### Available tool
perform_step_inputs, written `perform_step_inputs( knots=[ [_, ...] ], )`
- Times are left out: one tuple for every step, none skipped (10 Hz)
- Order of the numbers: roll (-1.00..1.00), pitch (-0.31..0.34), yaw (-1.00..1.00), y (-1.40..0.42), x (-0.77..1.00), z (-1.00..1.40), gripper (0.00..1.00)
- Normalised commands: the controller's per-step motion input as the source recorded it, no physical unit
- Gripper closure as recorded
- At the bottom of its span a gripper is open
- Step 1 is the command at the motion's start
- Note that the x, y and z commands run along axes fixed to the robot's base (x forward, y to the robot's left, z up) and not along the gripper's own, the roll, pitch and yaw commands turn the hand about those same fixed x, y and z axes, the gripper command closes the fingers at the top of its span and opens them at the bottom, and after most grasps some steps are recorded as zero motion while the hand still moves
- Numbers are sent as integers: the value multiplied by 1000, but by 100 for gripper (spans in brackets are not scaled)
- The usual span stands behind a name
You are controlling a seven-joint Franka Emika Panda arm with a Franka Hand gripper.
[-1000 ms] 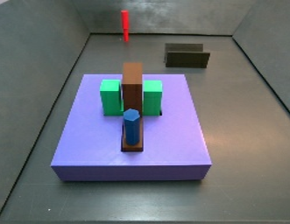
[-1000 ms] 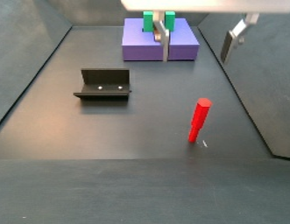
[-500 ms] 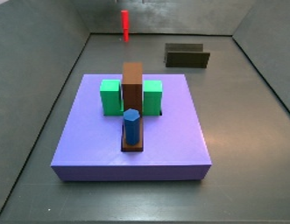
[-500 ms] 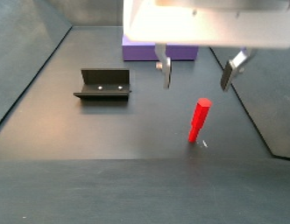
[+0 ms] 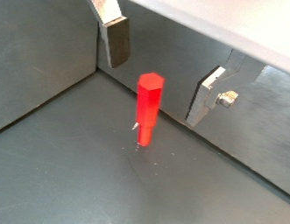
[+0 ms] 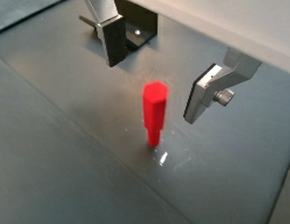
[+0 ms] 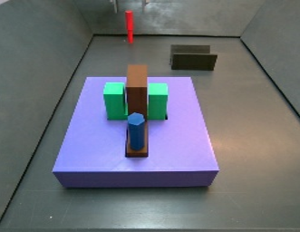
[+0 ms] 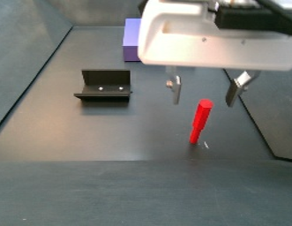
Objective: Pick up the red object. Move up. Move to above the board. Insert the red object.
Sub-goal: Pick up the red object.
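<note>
Side view, frame centre-right: the peg stands upright on the tabletop, just below the open claw, its top between the two fingers, untouched.

Bright red object on a dark grey counter, silver fingers of the white-bodied gripper, brown board, blue peg, green blocks, purple slab, dark fixture
</note>
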Motion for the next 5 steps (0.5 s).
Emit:
perform_step_inputs(
  knots=[
    [0,-130,0,157,-49,-331,0],
    [0,-127,0,146,0,-300,0],
    [0,-126,0,57,0,-277,0],
    [0,-110,0,9,0,-251,0],
    [0,-100,0,0,0,-209,0]
  ],
)
